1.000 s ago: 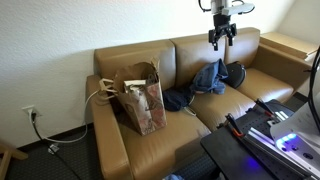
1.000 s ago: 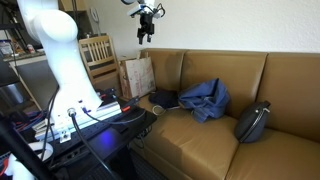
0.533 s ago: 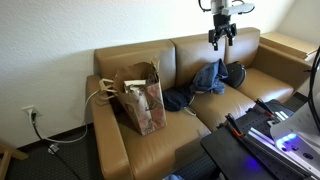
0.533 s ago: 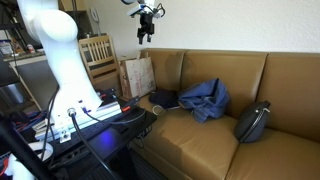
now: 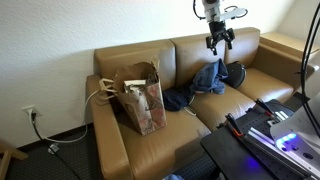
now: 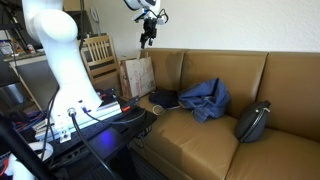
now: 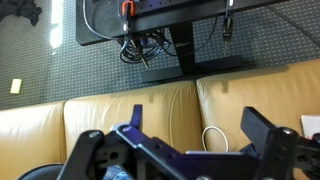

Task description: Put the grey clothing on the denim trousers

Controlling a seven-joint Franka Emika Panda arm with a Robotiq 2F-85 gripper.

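Lying lengthwise along sofa: grey clothing (touching denim trousers)

The tool hangs in open air above the back edge of the sofa, with free room all round it. Below it, a denim heap blocks the middle of the back edge, with a dark bag just beside it. A paper bag stands upright at one end. The strip along the front edge before the denim is bare and open to a pass.
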